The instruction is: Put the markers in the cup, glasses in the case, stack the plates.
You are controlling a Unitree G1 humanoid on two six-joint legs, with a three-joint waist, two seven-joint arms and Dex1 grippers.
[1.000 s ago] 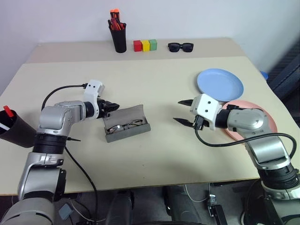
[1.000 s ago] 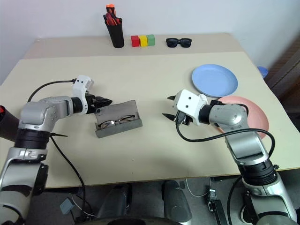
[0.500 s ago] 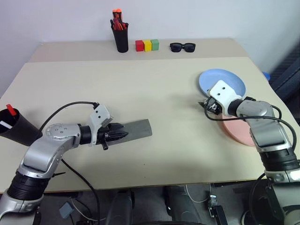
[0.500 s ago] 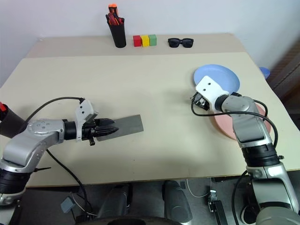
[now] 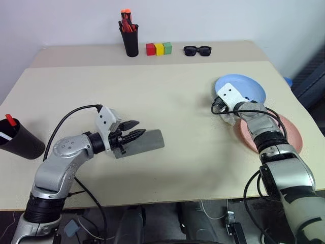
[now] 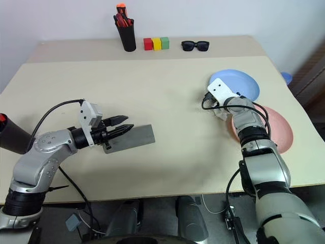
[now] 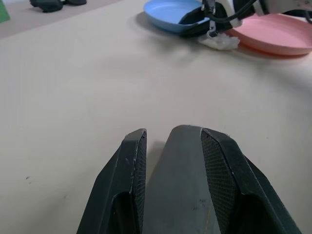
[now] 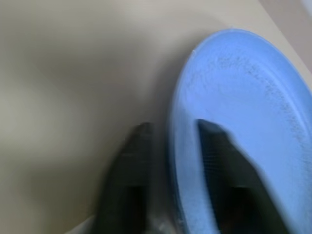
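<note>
Left eye view | right claw (image 8: 168, 146) open around blue plate (image 5: 249, 87) rim — pink plate (image 5: 284, 133) adjacent | left claw (image 5: 133, 130) spread over case (image 5: 144, 143)

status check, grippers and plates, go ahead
Left gripper open over the shut grey case. Right gripper open around the blue plate rim. Pink plate alongside, not stacked. Nothing in the way.

The robot's two arms are built of rounded silver-grey metallic segments joined by black ribbed collars. Each wrist carries a white, boxy housing, from which a black cable loops back along the forearm. The left tool (image 5: 133, 130) ends in two tapered black fingers (image 7: 126, 195) with finely textured inner pads; the right tool (image 8: 170, 170) bears matching black fingers.
</note>
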